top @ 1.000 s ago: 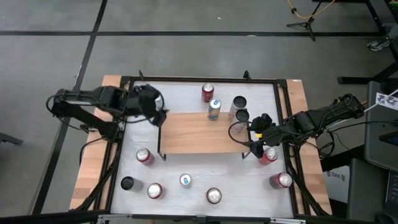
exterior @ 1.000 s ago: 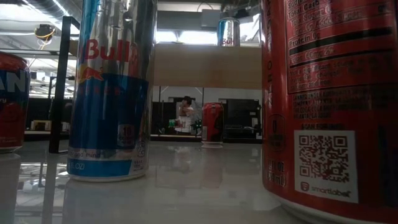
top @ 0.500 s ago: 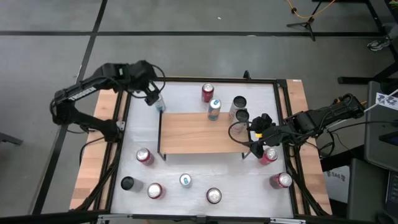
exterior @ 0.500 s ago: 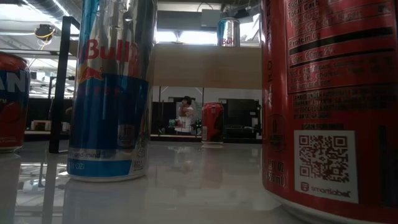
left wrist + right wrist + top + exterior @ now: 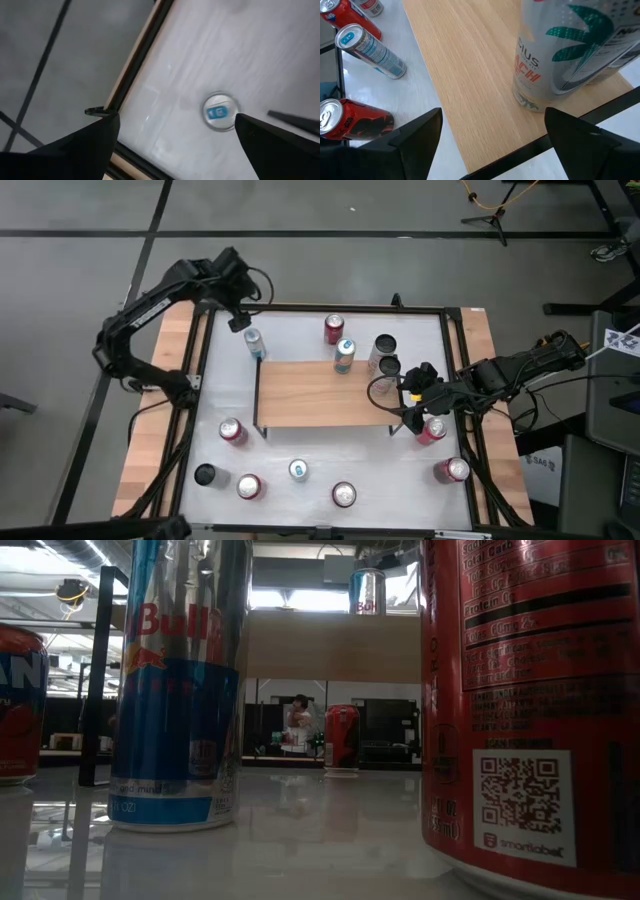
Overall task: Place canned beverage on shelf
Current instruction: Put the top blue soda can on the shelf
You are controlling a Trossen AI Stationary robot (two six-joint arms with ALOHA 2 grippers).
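The shelf (image 5: 320,393), a light wooden board on black legs, stands mid-table. Three cans stand on its far edge: a slim blue-topped one (image 5: 344,355) and two at the right corner (image 5: 386,357), one a silver can with a green leaf (image 5: 560,55). A slim silver can with a blue tab (image 5: 253,340) (image 5: 220,111) stands on the table off the shelf's far left corner. My left gripper (image 5: 238,321) (image 5: 177,120) hovers open above and just beyond it. My right gripper (image 5: 415,396) (image 5: 494,115) waits open at the shelf's right end.
Loose cans stand around the shelf: a red one (image 5: 334,329) behind it, red ones (image 5: 434,428) (image 5: 452,470) at the right, several along the near side (image 5: 297,470). The low view is filled by a blue can (image 5: 180,690) and a red can (image 5: 530,700). A black frame (image 5: 200,360) rims the table.
My left gripper has swung from the shelf's left end toward the table's far edge and rolled its wrist, staying open. The slim blue-tabbed can, covered by the gripper a second ago, now stands free on the table.
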